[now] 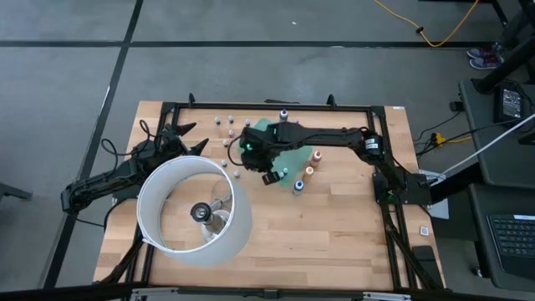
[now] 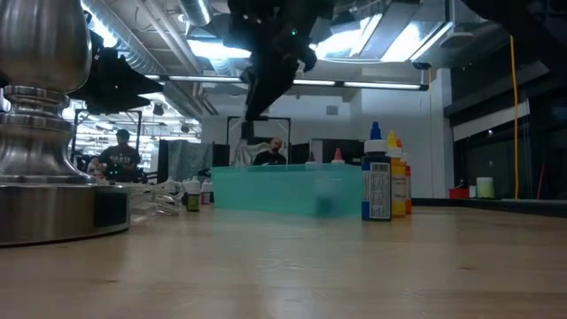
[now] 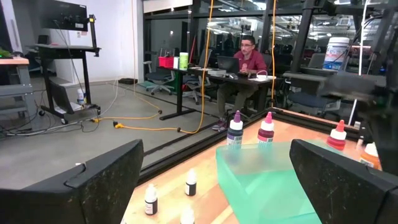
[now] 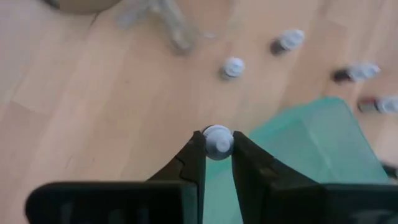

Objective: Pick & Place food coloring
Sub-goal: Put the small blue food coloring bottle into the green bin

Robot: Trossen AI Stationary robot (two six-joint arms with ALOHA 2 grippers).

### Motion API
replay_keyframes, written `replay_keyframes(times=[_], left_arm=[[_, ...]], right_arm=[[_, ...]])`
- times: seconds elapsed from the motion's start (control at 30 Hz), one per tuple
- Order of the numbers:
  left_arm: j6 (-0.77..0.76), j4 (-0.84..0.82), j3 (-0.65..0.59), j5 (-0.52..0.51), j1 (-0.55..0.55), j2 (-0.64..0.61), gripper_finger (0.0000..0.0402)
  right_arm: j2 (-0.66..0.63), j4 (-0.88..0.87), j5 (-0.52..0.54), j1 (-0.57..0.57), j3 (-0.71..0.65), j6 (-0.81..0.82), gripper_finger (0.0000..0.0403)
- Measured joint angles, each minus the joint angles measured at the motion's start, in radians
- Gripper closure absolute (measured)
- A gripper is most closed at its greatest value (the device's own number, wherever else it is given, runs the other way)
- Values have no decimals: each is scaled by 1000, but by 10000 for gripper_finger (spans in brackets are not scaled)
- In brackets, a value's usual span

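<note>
Right tool (image 4: 217, 144) clamps a white-capped food coloring bottle (image 4: 217, 139) at frame center above green bin's edge; left tool (image 3: 211, 180) gapes wide.

Two dark robot arms

Both arms (image 1: 334, 134) are matte black with black cables; the right gripper (image 4: 217, 144) has flat, tapered black fingers (image 4: 193, 163); a green light glows at its wrist.

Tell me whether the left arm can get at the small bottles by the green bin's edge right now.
Probably yes. The left gripper is open and empty, and the small bottles stand close ahead of it on bare table. The ring lamp sits beside, not between.
</note>
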Motion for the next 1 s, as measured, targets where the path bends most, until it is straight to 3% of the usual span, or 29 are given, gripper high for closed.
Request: replay_keyframes(times=[0.27, 0.53, 1.0], left_arm=[[0, 0, 0, 0, 0, 0, 2], [0, 0, 0, 0, 0, 0, 2], [0, 0, 0, 0, 0, 0, 2]], right_arm=[[-1, -70, 40, -44, 55, 290, 344], [-65, -84, 169, -51, 43, 558, 344], [-278, -18, 270, -39, -283, 941, 344]])
